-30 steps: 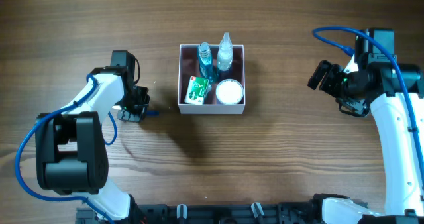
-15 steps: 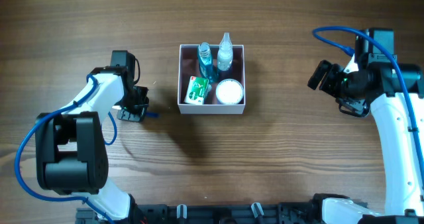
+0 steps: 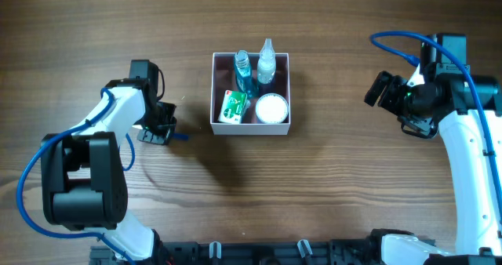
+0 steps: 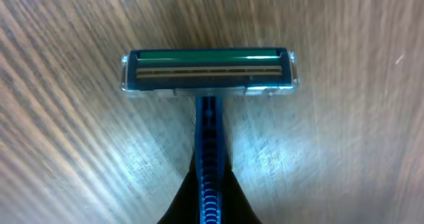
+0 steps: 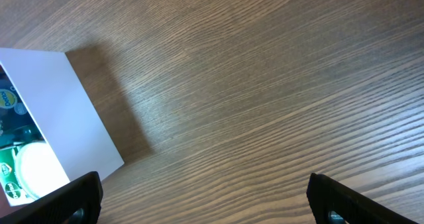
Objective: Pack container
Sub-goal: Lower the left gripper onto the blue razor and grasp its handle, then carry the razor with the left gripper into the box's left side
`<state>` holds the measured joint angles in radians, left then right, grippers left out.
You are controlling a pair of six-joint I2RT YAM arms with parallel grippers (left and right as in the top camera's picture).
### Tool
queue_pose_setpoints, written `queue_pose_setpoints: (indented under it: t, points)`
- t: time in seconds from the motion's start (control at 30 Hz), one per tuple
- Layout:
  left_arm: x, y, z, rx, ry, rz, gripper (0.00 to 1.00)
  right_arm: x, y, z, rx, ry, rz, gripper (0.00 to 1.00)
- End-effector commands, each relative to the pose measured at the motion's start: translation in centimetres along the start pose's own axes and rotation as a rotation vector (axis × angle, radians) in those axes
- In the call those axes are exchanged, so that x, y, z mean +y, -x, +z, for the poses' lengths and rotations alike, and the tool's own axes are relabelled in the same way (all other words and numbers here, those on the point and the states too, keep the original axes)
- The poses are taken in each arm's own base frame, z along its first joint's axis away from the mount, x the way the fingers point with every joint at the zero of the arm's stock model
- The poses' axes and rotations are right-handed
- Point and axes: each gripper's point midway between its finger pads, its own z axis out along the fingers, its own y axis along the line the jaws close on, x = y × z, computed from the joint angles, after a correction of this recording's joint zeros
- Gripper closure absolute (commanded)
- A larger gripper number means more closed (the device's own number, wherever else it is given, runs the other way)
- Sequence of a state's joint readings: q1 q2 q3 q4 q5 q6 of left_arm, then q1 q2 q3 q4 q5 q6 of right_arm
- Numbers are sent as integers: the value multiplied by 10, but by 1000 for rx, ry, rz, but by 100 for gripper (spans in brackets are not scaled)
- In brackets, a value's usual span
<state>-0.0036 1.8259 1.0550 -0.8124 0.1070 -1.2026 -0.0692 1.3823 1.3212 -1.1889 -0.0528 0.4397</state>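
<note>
Seemingly in left hand [image 4: 209, 187]: ribbed blue plastic razor [image 4: 209, 71].

Blue-and-green razor [image 4: 208, 71], white-walled container [image 3: 251, 128] w/ pink inside

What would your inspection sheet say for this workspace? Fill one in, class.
Surface: wooden table, grain visible.
Job's things: container mid-table, holding blue bottle, clear bottle, green packet, white jar; razor outside it.
Clutter: nothing seen.
Grippers: left gripper shut on razor handle; right gripper open, empty, apart from container.
Cables: blue cable on each arm.
Surroundings: nothing seen.
</note>
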Motion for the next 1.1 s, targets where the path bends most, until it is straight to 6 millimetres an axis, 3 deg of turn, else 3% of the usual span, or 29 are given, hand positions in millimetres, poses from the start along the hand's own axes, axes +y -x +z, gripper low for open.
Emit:
queue_pose_setpoints:
  t: [0.0, 0.3, 0.47, 0.7, 1.07]
  points:
    - [-4, -13, -18, 33, -18, 231, 96, 1, -3, 2, 16, 10, -14, 0]
    - [-38, -39, -102, -149, -239, 623, 96, 1, -3, 2, 18, 9, -9, 0]
    - [-63, -82, -142, -276, -388, 1033, 96, 1, -2, 2, 15, 10, -6, 0]
    - [-81, -138, -141, -379, -432, 1505, 96, 1, -3, 2, 19, 8, -7, 0]
    - [-100, -137, -119, -427, -390, 1591, 96, 0, -4, 2, 22, 7, -6, 0]
